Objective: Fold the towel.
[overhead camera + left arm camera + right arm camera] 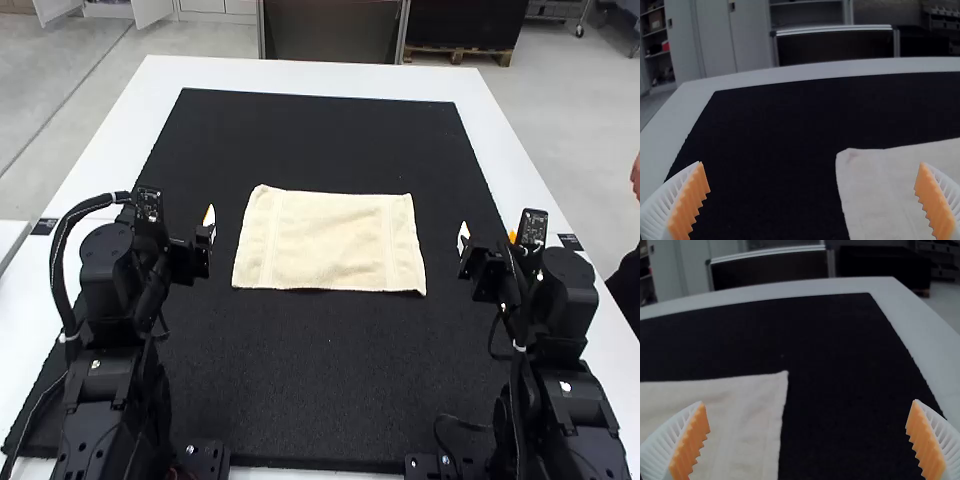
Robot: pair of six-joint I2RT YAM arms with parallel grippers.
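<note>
High view: left gripper [209, 218] and right gripper [463, 236] flank the cream towel [330, 240], spread flat on the black mat [320, 380]; each has its fingers wide apart, empty.

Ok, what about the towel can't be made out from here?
High view: the towel's underside and layer count, hidden by the towel's upper face.
Left wrist view: part of the towel, cut off by the edge, some behind the left claw.
Right wrist view: likewise cut off, some behind the right claw.
</note>
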